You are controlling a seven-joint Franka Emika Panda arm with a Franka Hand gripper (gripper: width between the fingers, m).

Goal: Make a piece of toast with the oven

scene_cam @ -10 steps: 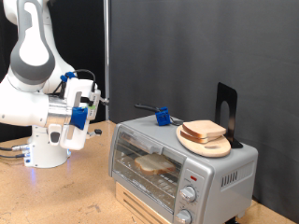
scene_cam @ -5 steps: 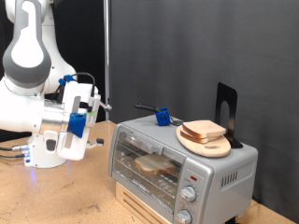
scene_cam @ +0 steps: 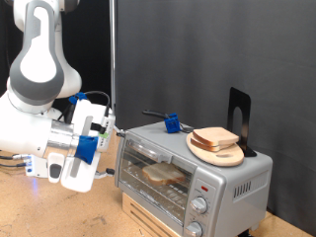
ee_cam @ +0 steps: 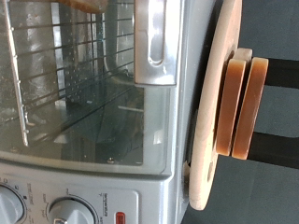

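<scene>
Bread: pale slices of toast (scene_cam: pixel 214 138), tan crust, stacked on a round wooden plate (scene_cam: pixel 219 155) on top of the oven (scene_cam: pixel 188 174); the wrist view shows two slices edge-on (ee_cam: pixel 241 103). A further slice (scene_cam: pixel 162 174) appears to lie on the wire rack (ee_cam: pixel 56 70) behind the glass door (ee_cam: pixel 84 103).
Handling, judged: light, soft, easily crushed or torn; crust is the firmer part, so a gentle pinch across an edge that overhangs the plate looks the best hold.
Oven state: door shut; handle (ee_cam: pixel 155 42) and knobs (ee_cam: pixel 65 210) face the wrist camera.
Gripper (scene_cam: pixel 77 170): low at the exterior view's left, near the oven front but apart from it, above the wooden counter (scene_cam: pixel 59 212).
Gripper opening: open; fingertips not clear in either view, nothing seen between them.
</scene>
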